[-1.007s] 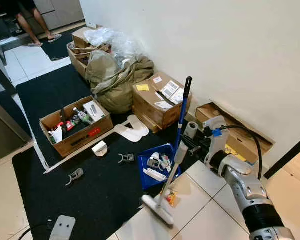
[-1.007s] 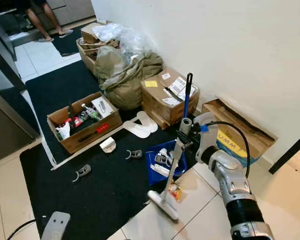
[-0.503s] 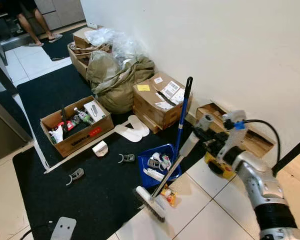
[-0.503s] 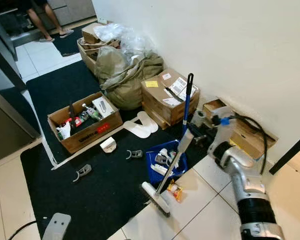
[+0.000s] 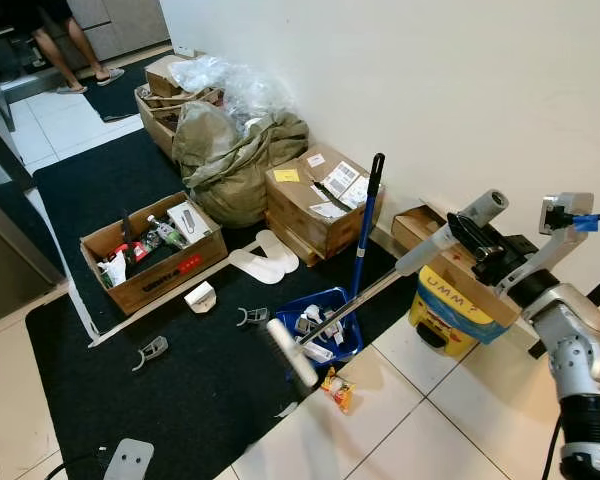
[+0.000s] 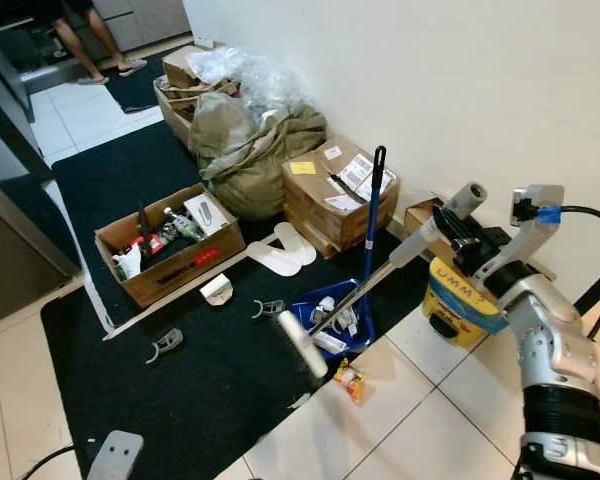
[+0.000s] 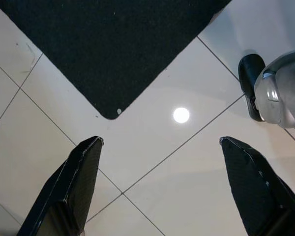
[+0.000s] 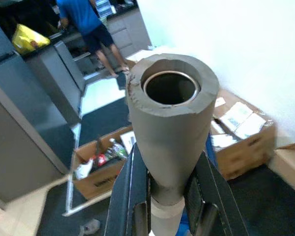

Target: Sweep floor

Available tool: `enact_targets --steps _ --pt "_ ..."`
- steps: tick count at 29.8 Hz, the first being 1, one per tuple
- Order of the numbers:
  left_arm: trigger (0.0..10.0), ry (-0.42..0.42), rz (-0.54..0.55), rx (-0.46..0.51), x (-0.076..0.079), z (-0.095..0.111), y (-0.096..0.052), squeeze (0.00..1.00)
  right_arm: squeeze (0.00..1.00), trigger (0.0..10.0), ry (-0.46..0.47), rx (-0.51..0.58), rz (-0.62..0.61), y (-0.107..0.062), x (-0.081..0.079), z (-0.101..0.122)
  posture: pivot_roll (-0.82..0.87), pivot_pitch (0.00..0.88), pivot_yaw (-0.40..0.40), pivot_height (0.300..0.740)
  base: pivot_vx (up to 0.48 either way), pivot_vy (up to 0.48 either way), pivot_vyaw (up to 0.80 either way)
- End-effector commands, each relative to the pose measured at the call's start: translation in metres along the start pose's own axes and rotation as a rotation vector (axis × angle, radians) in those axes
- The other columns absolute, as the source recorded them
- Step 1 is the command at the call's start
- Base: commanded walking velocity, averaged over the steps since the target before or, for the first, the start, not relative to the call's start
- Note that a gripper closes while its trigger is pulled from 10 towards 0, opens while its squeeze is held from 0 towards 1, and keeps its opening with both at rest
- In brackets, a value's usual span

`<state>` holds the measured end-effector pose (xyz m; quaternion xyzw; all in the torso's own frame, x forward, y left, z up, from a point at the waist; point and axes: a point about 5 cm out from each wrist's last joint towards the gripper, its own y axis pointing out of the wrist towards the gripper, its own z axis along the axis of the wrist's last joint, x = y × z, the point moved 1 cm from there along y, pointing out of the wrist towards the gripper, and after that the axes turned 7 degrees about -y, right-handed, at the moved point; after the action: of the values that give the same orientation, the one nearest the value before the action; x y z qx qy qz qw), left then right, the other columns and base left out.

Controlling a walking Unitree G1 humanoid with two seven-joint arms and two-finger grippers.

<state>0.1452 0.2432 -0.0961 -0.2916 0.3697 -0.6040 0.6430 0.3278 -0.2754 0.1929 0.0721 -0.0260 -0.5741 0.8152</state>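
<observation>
Broom [image 5: 352,310] handle clamped tight in right gripper [image 5: 472,237].

A lived-in home, mid-unpacking or storage: a white wall [image 5: 400,90] lined with taped cardboard boxes [image 5: 320,200], a stuffed olive sack [image 5: 230,160] beside them, slippers [image 5: 265,258] on a black mat [image 5: 110,190] before the wall, pale tiled floor [image 5: 420,420], and grey kitchen cabinets [image 8: 44,93] beyond.

Silver right arm [image 5: 572,345], black ribbed cuff, black cable, blue connector
</observation>
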Motion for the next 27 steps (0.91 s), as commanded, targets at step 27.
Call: enact_targets --steps 27 --pt "10.0 0.019 -0.013 -0.045 0.002 -0.012 -0.003 0.00 0.00 10.0 -0.300 -0.293 -0.213 -0.041 0.058 -0.008 0.00 0.105 0.076 0.740 0.000 0.000 0.00"
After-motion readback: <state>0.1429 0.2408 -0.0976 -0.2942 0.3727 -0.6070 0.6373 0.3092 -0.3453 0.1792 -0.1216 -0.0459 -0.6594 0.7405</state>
